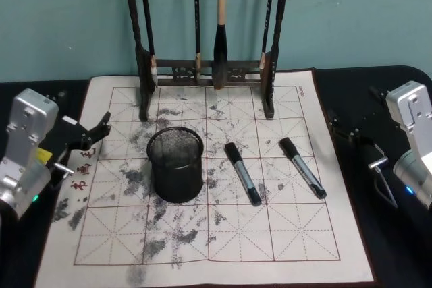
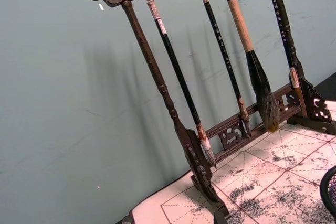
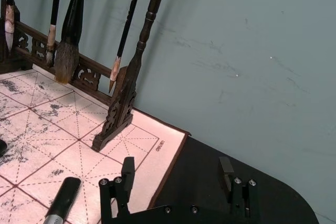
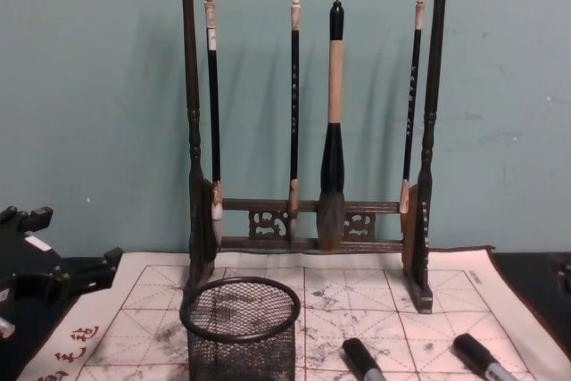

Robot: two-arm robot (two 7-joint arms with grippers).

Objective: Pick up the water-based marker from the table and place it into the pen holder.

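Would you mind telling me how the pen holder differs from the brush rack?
The pen holder is a low round mesh cup; the brush rack is a tall wooden frame. The pen holder sits empty; the brush rack carries four hanging brushes. Both are dark and stand upright on the mat.

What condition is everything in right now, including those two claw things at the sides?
Pen holder: upright, empty.
Marker beside the holder: lying flat, capped.
Marker farther right: lying flat, capped.
Brush rack: upright, four brushes hanging.
Left claw: open, holding nothing, by the mat's left edge.
Right claw: open, holding nothing, by the mat's right edge.
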